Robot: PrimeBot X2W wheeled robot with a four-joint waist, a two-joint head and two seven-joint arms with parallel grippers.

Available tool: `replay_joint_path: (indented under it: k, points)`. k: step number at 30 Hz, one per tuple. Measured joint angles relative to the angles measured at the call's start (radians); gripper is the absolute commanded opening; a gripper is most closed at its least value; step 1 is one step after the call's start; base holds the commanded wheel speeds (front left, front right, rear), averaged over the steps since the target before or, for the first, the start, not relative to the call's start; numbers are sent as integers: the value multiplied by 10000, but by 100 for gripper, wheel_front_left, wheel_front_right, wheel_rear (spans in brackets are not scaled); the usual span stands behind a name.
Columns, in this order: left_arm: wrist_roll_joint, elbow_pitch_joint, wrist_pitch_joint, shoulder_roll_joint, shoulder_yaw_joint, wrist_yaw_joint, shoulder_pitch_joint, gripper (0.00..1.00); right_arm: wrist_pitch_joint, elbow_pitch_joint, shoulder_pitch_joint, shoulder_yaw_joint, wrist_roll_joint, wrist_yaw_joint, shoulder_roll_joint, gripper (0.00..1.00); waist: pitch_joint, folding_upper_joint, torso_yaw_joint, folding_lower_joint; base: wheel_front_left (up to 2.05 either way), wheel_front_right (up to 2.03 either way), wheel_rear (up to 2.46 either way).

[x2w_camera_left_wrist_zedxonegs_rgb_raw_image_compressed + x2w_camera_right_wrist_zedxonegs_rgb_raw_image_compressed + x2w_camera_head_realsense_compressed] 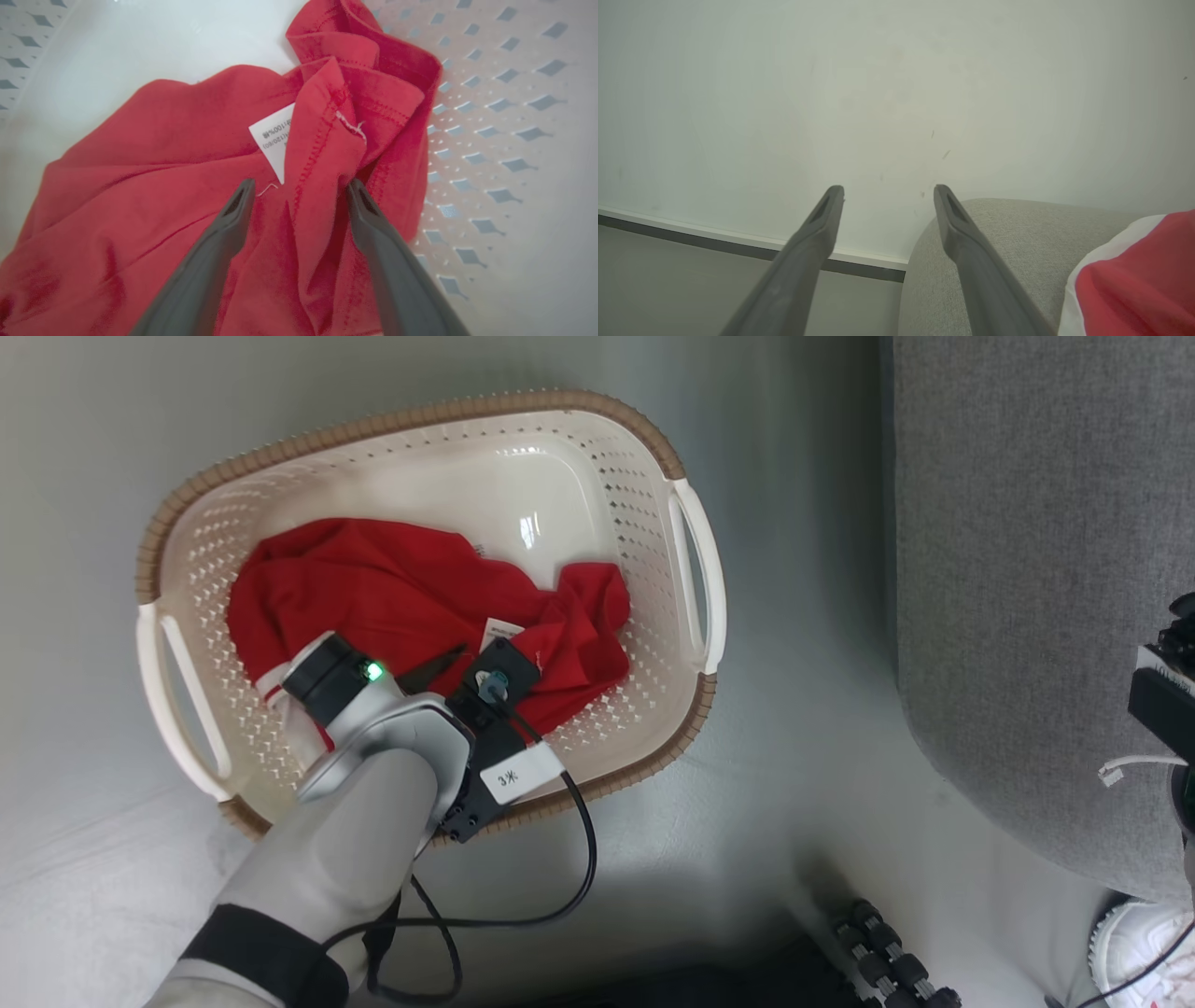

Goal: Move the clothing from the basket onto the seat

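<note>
**Inspector:** Status?

**Assistant:** Partly done, by my judgement. One red-and-white piece [1139, 280] lies on the seat [1008, 224]. Crumpled red clothing [420, 597] sits in the basket [448, 415], yet to be moved.

**Inspector:** Grippers?

**Assistant:** Left gripper [300, 186] spread, straddling a raised stitched fold beside a white care label [273, 140], not pinching. Right gripper [888, 189] spread, empty.

**Inspector:** Materials?

**Assistant:** Soft knit. Perforated glossy plastic with a woven-look rim. Coarse grey upholstery.

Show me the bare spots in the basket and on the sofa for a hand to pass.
Free: the basket bottom between the red garment and the far rim; the sofa cushion to its right. Crowded: the near half, where the left gripper straddles a garment fold.
</note>
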Motion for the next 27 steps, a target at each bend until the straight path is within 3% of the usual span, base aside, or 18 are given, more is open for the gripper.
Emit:
replay_joint_path:
  k: [2,3,4,5,6,13,27]
  points:
    - [-15,132,27,-4,-2,0,-109,100,0,12,-106,2,-67,6,0,100,79,0,-54,1,0,0,0]
    - [-17,203,27,-8,-2,0,-135,67,0,23,-125,2,-96,36,0,100,105,0,-80,1,0,0,0]
    - [-17,265,27,-12,-6,0,-144,47,0,35,-125,6,-100,48,0,100,124,0,-101,1,0,0,0]
    - [-35,316,25,-13,2,0,-146,15,0,59,-125,12,-102,67,4,100,139,0,-117,1,0,0,0]
    - [-67,355,23,-13,2,0,-146,0,0,84,-125,17,-109,75,6,100,146,0,-129,0,0,0,0]
    - [-376,374,-512,-23,167,0,-171,0,0,546,-128,40,-180,136,33,100,-17,-1,-104,0,0,0,0]
    - [-1755,-755,-2892,-52,658,-2,-198,0,0,2794,-138,639,-351,493,226,100,-1370,-1,248,-1,0,0,0]
